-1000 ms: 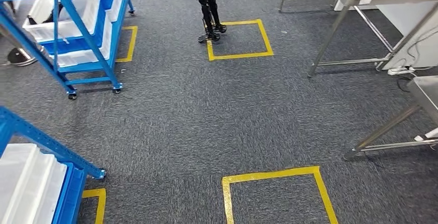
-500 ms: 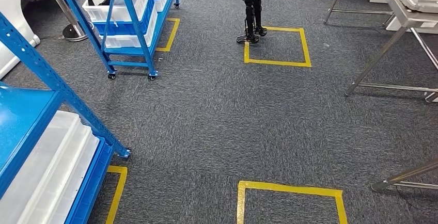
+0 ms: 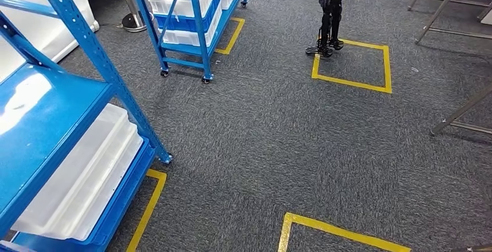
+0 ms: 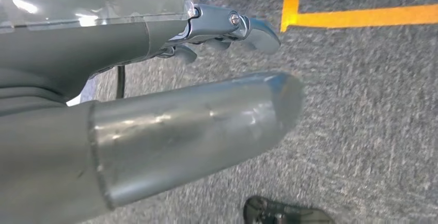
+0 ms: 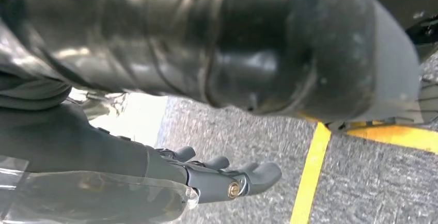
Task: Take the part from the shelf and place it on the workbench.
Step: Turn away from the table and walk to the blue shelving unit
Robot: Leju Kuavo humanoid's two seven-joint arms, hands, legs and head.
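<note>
A blue metal shelf (image 3: 55,110) stands close at my left, with a long white bin (image 3: 87,173) on its lower level. I cannot make out a part in it from here. My left hand (image 4: 206,74) hangs over the grey carpet with its thumb and fingers apart and nothing in it. My right hand (image 5: 222,175) also hangs low beside my dark body, fingers stretched out and empty. A slanted metal leg (image 3: 461,112) of a workbench shows at the right edge.
A second blue wheeled shelf (image 3: 194,28) with white bins stands further back. A dark two-legged figure (image 3: 329,14) stands at a yellow tape square (image 3: 351,81). Another yellow square (image 3: 339,231) lies on the carpet just ahead.
The whole view has swung left: the near shelf has come in large on the left, and the workbenches have slid out to the right. No hand has taken hold of anything.
</note>
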